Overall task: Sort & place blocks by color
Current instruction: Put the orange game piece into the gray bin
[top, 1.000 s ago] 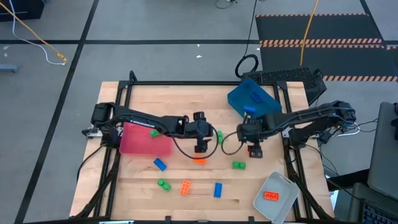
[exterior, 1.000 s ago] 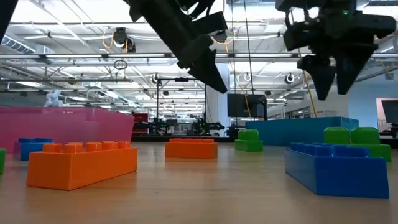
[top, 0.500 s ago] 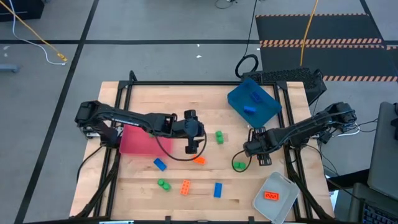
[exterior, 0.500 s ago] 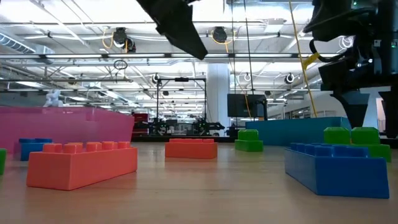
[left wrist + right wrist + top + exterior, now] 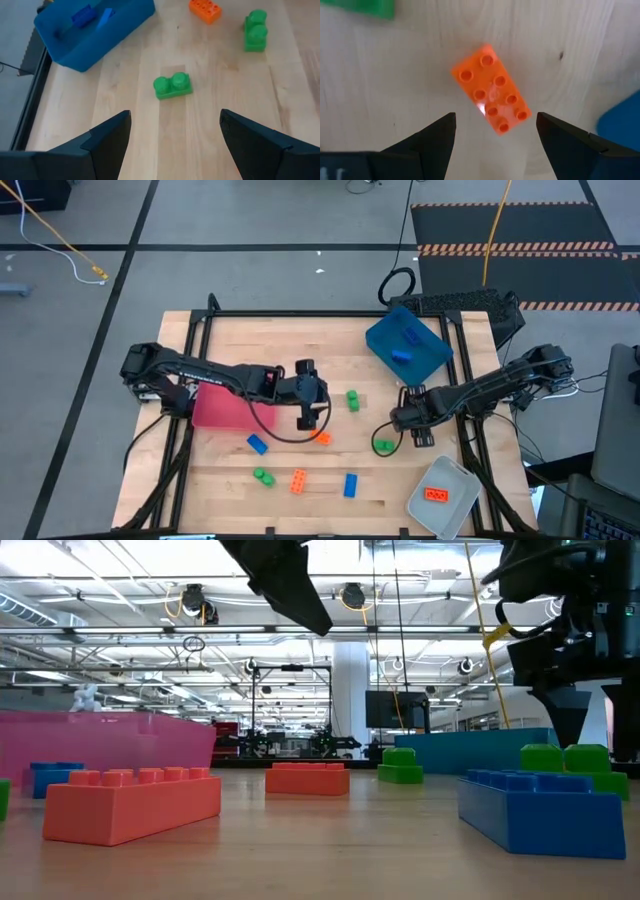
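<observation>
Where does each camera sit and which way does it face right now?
High view: overhead, straight down on the table; both arms, left gripper mid-table, right gripper right of it.
Low view: tabletop height, level across the bricks into the room; arms enter from above.
Left wrist view: past its open fingers at a green brick and the blue tray.
Right wrist view: down between its open fingers at an orange brick.
Shared: blue tray shows in high, low and left wrist views.

Blocks lie scattered between three trays.
</observation>
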Robot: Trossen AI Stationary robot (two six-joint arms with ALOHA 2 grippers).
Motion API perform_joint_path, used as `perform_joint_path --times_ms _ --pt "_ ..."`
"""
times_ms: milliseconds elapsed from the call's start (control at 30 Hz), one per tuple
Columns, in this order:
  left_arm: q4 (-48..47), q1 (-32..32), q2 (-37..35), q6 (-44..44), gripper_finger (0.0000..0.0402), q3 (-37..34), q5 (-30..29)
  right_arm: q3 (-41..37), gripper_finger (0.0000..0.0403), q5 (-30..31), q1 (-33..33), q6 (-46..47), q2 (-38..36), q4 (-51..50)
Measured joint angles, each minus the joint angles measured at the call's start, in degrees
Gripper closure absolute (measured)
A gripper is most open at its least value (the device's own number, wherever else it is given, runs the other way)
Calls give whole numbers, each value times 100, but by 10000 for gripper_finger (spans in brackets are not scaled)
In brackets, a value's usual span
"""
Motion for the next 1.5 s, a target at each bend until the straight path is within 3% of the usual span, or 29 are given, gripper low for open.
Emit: perform_joint_path --times_ms 267,800,1033,1333,1500 --pt "47 0 0 -11 94 0 0 -38 133 233 -113 516 0 477" --pt "114 0 0 2 94 0 2 -843 141 308 -117 821 -18 1683" --pt "114 0 0 -33 94 0 -24 -992 215 187 -117 847 -9 1888" --pt "111 -24 0 -103 94 0 -26 -999 379 1 -117 1141 -2 1858" --pt "116 -22 0 -98 94 0 -28 -952 389 -127 -117 1112 -29 1791"
